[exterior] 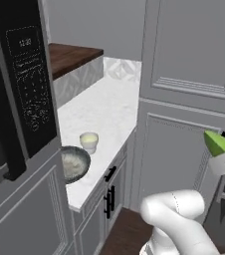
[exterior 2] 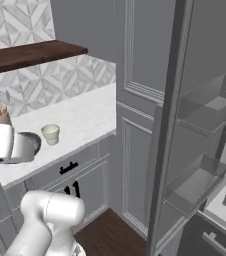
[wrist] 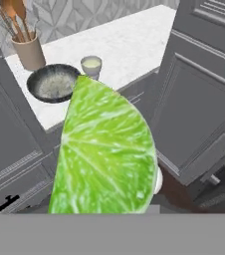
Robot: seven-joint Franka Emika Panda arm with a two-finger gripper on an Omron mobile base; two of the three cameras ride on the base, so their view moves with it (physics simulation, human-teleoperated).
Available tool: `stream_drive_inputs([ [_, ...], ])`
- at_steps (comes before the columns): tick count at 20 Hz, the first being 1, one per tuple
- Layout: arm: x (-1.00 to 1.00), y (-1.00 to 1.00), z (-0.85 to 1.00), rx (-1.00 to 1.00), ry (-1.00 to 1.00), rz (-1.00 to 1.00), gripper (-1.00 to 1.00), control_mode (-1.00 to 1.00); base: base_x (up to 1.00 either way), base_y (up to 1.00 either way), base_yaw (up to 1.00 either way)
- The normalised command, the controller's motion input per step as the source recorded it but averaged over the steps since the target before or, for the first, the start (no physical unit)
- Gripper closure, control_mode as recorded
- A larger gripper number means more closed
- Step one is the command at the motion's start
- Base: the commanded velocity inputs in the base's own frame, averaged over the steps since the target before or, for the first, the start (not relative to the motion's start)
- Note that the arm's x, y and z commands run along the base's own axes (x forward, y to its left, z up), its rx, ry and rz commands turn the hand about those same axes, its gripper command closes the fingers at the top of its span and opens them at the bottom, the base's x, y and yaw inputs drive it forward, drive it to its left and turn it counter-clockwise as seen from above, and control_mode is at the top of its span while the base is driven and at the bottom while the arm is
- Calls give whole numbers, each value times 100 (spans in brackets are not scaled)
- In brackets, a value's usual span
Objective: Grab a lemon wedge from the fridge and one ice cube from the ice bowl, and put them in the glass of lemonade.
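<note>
Lemon wedge (wrist: 107, 152) sits pinched in your claw (exterior: 223, 155). You have the glass of lemonade (exterior: 89, 142) beyond its tip, on the counter (exterior: 109, 107) just beside the ice bowl (exterior: 73, 163).

Flat, even rendered light with no clear source and no glare. The white surface (exterior: 107, 112) is the brightest area; the fridge (exterior 2: 205, 150) interior and the microwave (exterior: 15, 89) stay dim. Shadows are faint. All views look soft and low-resolution; the lemon wedge (wrist: 104, 154) looms large and slightly blurred.
</note>
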Motion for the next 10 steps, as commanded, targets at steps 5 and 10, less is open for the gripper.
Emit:
stream_drive_inputs([
  [5,0,0,0,0,0,0,100,100,82,0,0],
  [10,0,0,0,0,0,0,100,100,55,-4,3],
])
